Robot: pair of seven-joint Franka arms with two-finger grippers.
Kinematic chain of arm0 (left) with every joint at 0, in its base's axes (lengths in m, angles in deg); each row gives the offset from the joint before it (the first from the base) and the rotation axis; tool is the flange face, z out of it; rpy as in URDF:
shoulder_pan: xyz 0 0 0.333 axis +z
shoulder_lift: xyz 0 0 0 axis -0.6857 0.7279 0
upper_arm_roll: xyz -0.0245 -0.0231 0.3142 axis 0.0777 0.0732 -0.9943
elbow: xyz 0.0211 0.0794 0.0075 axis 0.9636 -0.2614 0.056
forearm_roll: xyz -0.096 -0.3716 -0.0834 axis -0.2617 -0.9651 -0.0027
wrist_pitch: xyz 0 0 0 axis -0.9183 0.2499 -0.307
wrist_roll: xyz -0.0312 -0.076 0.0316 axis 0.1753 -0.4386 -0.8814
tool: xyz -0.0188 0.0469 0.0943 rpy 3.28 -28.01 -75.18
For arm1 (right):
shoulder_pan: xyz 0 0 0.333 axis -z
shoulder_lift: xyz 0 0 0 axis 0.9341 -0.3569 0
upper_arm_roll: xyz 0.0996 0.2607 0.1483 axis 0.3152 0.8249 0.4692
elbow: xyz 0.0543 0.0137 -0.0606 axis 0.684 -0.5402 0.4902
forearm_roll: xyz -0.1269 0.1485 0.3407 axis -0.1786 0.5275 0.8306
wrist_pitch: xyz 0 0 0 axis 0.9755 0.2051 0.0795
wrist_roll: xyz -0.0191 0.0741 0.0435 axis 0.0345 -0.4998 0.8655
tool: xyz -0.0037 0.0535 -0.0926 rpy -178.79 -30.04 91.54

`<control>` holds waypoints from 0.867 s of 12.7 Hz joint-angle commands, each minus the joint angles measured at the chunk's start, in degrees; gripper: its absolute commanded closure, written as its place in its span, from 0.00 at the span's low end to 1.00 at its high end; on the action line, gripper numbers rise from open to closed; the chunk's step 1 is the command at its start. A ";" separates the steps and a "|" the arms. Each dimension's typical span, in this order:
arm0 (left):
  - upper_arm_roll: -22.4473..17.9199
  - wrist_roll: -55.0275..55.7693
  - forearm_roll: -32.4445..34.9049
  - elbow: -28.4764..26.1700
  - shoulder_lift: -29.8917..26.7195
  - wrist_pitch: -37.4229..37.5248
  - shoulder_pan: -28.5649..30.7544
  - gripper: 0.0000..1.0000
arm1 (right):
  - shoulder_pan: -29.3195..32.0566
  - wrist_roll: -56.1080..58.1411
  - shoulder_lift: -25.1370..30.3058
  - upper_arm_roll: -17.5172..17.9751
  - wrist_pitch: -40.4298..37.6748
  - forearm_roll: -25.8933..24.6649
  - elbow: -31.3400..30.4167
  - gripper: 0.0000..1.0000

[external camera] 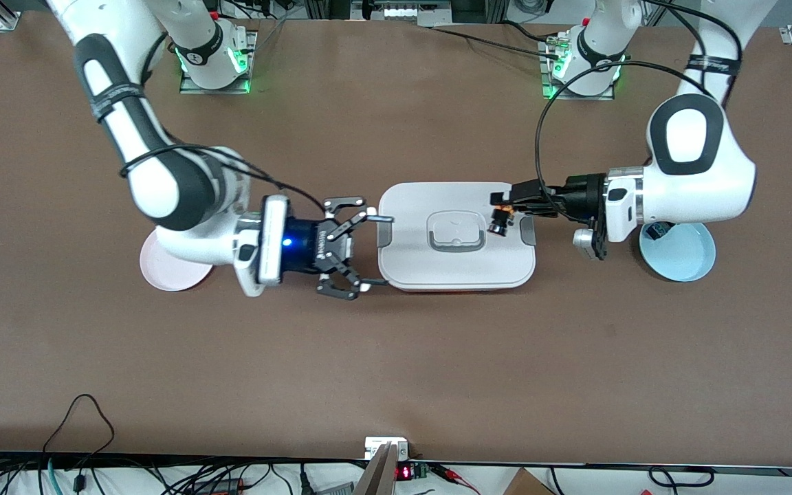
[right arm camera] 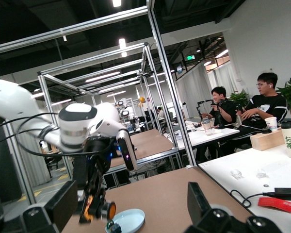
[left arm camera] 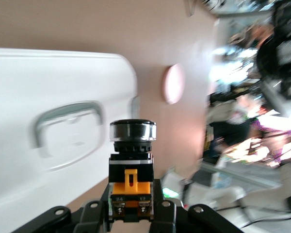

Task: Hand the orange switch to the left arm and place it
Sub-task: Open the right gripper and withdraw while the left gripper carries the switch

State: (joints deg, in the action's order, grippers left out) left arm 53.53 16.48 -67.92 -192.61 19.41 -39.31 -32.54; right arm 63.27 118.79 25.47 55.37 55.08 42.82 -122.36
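Over the box (external camera: 456,275), left end effector (external camera: 504,206) gripping orange switch (external camera: 500,221), right end effector (external camera: 368,251) spread.

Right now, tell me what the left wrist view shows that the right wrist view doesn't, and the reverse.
Only the left wrist view: the white box with its grey handle, and the pink plate on the table.

Only the right wrist view: the blue plate with a small part on it, the right claw's fingers open, and people seated at desks.

Both: the orange switch, shut in the left claw, which holds it over the box.
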 commanded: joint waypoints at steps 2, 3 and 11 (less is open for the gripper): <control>0.29 -1.16 20.67 6.23 0.51 7.56 4.27 0.85 | 7.56 -8.76 0.07 0.94 -7.19 -12.73 0.66 0.00; 0.29 -2.21 26.39 6.85 0.43 8.28 5.06 0.86 | 9.32 -9.39 -0.02 0.94 -10.61 -15.56 1.89 0.00; 0.29 -23.64 57.49 7.74 2.01 9.87 12.98 0.86 | 27.25 -28.63 9.90 0.85 -31.72 -43.86 2.25 0.00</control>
State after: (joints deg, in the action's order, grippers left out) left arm 53.05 -2.50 -18.29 -186.34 20.39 -30.03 -19.92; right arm 87.35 94.84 31.04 55.40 25.89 4.36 -118.97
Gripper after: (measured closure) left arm 0.674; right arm 0.000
